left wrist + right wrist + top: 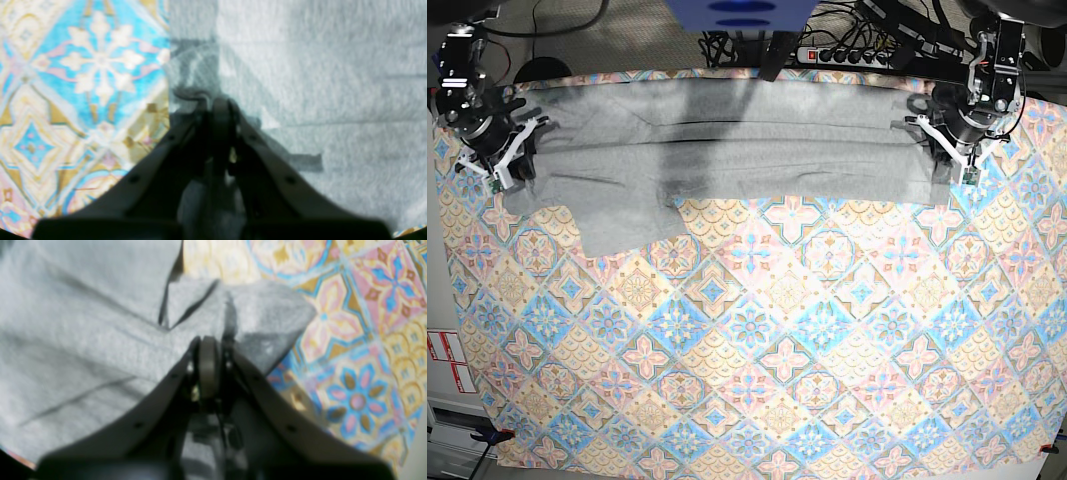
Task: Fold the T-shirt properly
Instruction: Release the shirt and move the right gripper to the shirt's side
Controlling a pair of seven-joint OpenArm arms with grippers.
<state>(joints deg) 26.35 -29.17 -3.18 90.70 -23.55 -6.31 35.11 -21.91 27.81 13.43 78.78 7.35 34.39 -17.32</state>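
The light grey T-shirt [727, 150] lies folded into a long band across the far side of the table, plain side up, with one flap [622, 225] reaching toward the front at the left. My left gripper [951, 168] is at its right end, shut on the fabric edge [217, 100]; the T-shirt [333, 83] fills the right of the left wrist view. My right gripper [509, 172] is at its left end, shut on a bunched corner [208, 340] of the T-shirt [83, 323]. The gripper's shadow shows on the cloth in the left wrist view.
The pastel patterned tablecloth [777, 350] covers the whole table and also shows in the left wrist view [66, 100] and the right wrist view [367, 340]. A power strip and cables [847, 45] lie behind the far edge. A blue object [742, 15] stands at the back middle.
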